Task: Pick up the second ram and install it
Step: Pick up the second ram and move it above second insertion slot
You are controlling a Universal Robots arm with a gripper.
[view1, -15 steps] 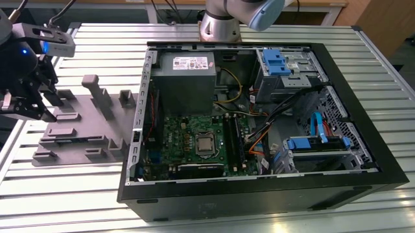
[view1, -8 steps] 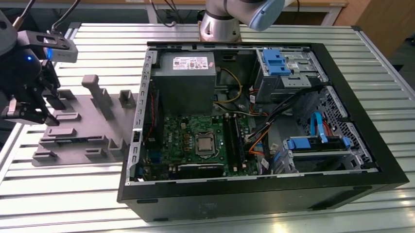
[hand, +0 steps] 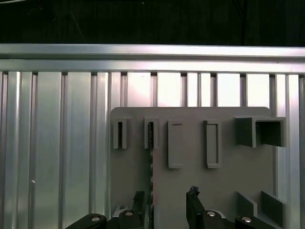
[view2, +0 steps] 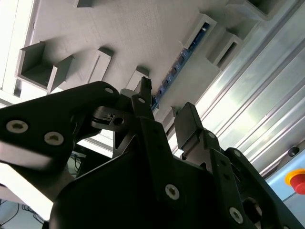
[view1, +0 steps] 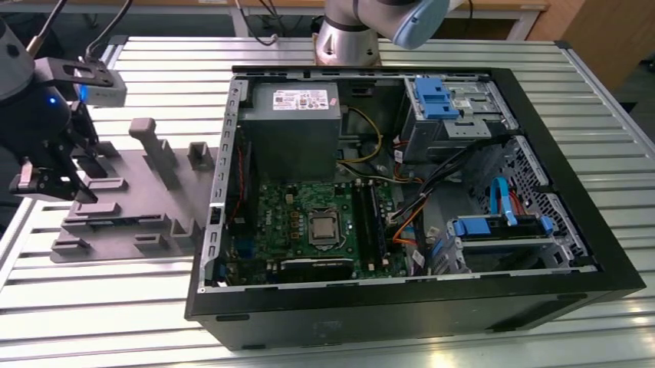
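Starting at the counter's edge on the exterior view's left: my black two-fingered hand [view1: 57, 188] is down over the grey plastic fixture plate [view1: 153, 199] with the upright blocks, which sits on the ribbed aluminium counter [view1: 103, 307]. In the first wrist view the hand is part open with nothing in it. The second ram [hand: 151, 143], that thin dark circuit-board stick, stands on edge in the plate's slotted blocks and runs into the gap between the fingers. It's not touching as far as I can tell, but it's much closer to one finger [hand: 138, 202] than the other.

That offset is my worry. If the hand closes like this, the near finger probably hits first and shoves the stick sideways in its slots, so I'd end up with a cocked grip or a jam against a block.

Further right, the open black computer case [view1: 358, 314] takes up the middle of the counter, with the green motherboard [view1: 287, 215] lying flat inside. Loose cables [view1: 409, 192] hang just beside the board, and I reckon a crooked stick could snag there.
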